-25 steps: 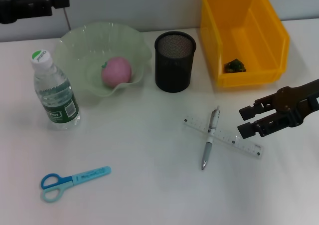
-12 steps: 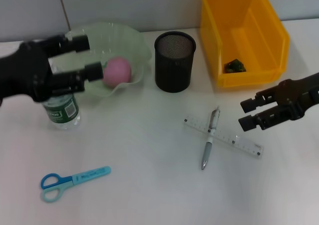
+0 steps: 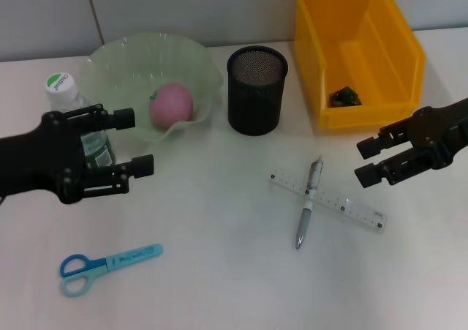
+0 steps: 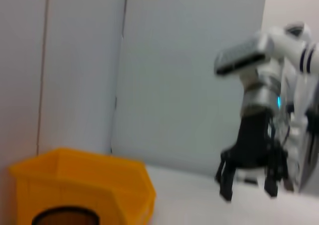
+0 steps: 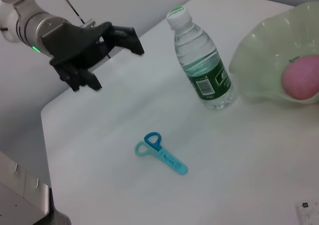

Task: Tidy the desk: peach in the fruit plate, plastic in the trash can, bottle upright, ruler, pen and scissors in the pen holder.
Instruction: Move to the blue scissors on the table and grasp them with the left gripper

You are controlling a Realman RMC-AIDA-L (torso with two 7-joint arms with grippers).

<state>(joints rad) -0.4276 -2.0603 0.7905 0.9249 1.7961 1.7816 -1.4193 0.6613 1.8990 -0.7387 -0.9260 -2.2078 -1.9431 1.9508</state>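
Observation:
The pink peach [image 3: 172,103] lies in the pale green fruit plate [image 3: 110,52]. The bottle [image 3: 64,88] stands upright at the left, partly hidden by my left gripper [image 3: 135,141], which is open and empty in front of it. The pen [image 3: 308,200] lies crossed over the clear ruler [image 3: 351,209] at centre right. My right gripper [image 3: 363,162] is open just right of them. The scissors [image 3: 110,263] lie at the front left. The black pen holder [image 3: 256,88] is empty. The yellow trash can [image 3: 358,45] holds a dark green plastic scrap [image 3: 344,96].
The right wrist view shows the bottle [image 5: 202,70], the scissors [image 5: 160,152], the peach [image 5: 300,83] and my left gripper [image 5: 118,68] above the desk [image 5: 249,175]. The left wrist view shows the trash can [image 4: 84,180] and my right gripper [image 4: 247,187].
My left arm has come from the far left corner down over the desk and now hangs in front of the bottle. My right gripper has shifted slightly back and to the right.

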